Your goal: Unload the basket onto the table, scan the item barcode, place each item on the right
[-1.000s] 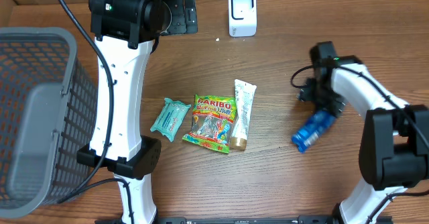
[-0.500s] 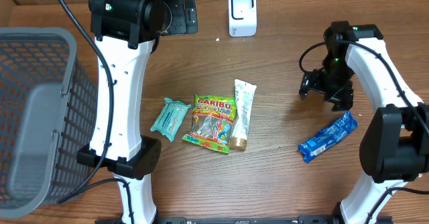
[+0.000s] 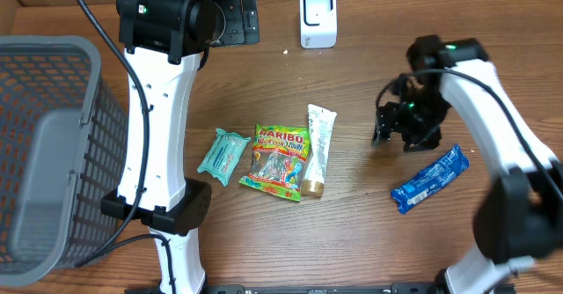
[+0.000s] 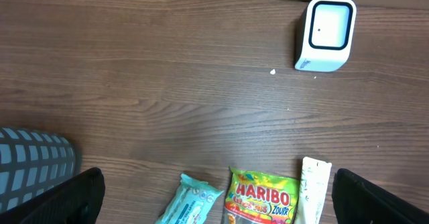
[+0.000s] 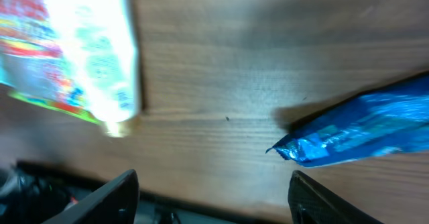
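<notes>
The white scanner [image 3: 318, 18] stands at the back of the table, and the left wrist view shows the scanner [image 4: 325, 34] at upper right. A blue packet [image 3: 429, 180] lies flat on the right side. My right gripper [image 3: 400, 125] hovers open just left of it, holding nothing. In the right wrist view the blue packet [image 5: 365, 127] lies ahead of the right finger, outside the open right gripper [image 5: 214, 200]. My left gripper [image 3: 236, 21] hangs high at the back, wide open and empty. The left gripper [image 4: 218, 204] looks down on the row of items.
A teal packet [image 3: 222, 153], a Haribo bag [image 3: 278, 160] and a white tube [image 3: 318, 149] lie side by side mid-table. A grey mesh basket [image 3: 44, 153] fills the left edge. The white tube [image 5: 94, 56] appears blurred in the right wrist view.
My right gripper left the blue packet lying on the table, rose away from it, then swung left toward the middle. The left arm stayed still.
</notes>
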